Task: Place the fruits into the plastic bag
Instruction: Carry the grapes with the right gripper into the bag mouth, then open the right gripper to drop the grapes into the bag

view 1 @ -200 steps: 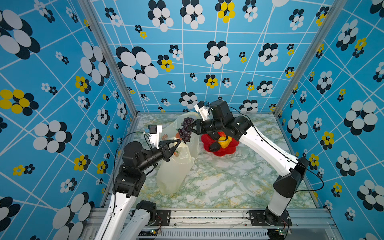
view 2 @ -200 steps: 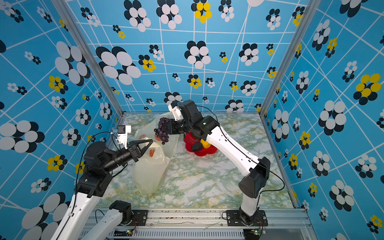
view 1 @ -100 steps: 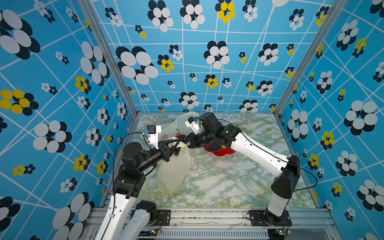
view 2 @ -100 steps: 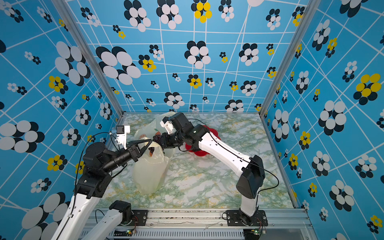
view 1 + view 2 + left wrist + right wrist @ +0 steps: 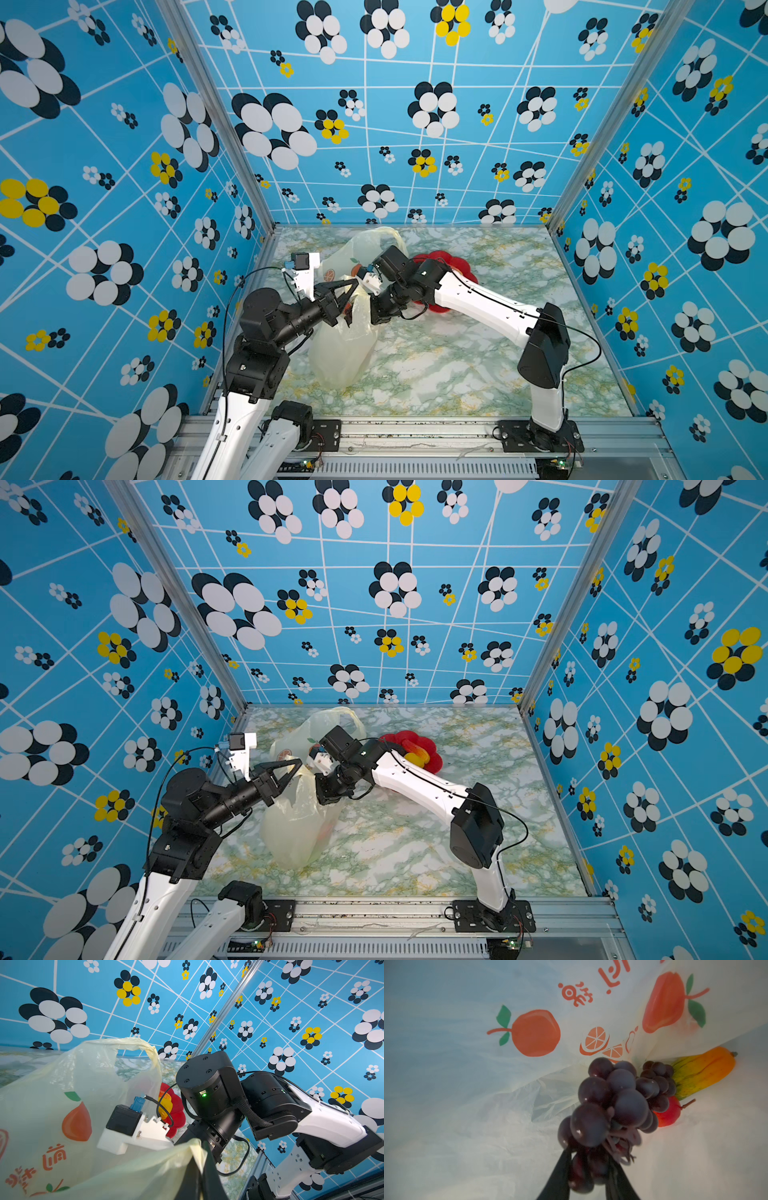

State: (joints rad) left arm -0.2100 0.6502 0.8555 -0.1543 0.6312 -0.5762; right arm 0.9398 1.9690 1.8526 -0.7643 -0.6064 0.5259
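Left gripper (image 5: 199, 1169): pinched shut on plastic bag (image 5: 340, 353) rim, holding mouth up.
Right gripper (image 5: 588, 1176): inside bag, jaws around grape bunch (image 5: 612, 1105).
Bag contents: orange-green piece (image 5: 704, 1072), red fruit (image 5: 668, 1113).
Plate (image 5: 432, 750): beside bag.

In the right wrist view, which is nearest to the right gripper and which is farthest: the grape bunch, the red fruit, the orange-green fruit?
1. Grape bunch: between the fingers of the right gripper, inside the plastic bag.
2. Red fruit: just behind the grapes, on the bag's floor.
3. Orange-green fruit: farthest, beyond the red fruit.
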